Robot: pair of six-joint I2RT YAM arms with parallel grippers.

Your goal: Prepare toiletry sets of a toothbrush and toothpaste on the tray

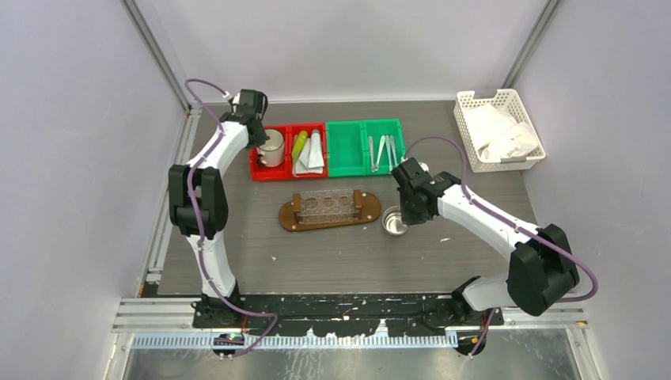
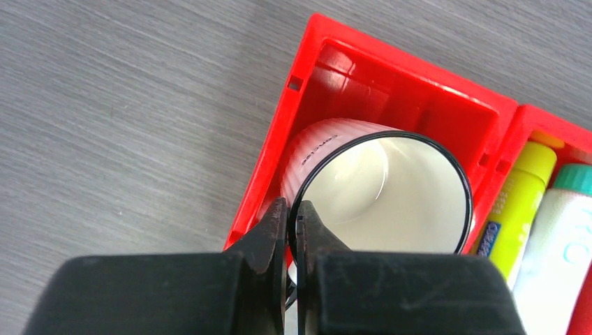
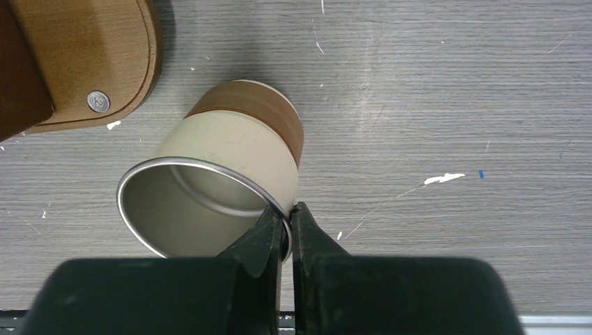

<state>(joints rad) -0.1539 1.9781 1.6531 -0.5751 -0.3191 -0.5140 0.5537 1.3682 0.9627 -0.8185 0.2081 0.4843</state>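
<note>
Tubes (image 1: 315, 150) in red bin (image 1: 289, 176) behind tray (image 1: 289, 215), likely soft, light: grip mid-body | brushes (image 1: 381, 150) in green bin (image 1: 348, 171) behind tray, slim, slippery | left gripper (image 2: 293, 213) pinches white cup (image 2: 377, 181) rim | right gripper (image 3: 287, 216) pinches steel cup (image 3: 230, 150) rim

High view from behind the arm bases over whole table (image 1: 332, 253), left wrist close above white cup (image 2: 380, 188), upper left overhead, right wrist close above metal cup (image 3: 237, 150) and wooden tray (image 3: 91, 63) end, near centre overhead
</note>
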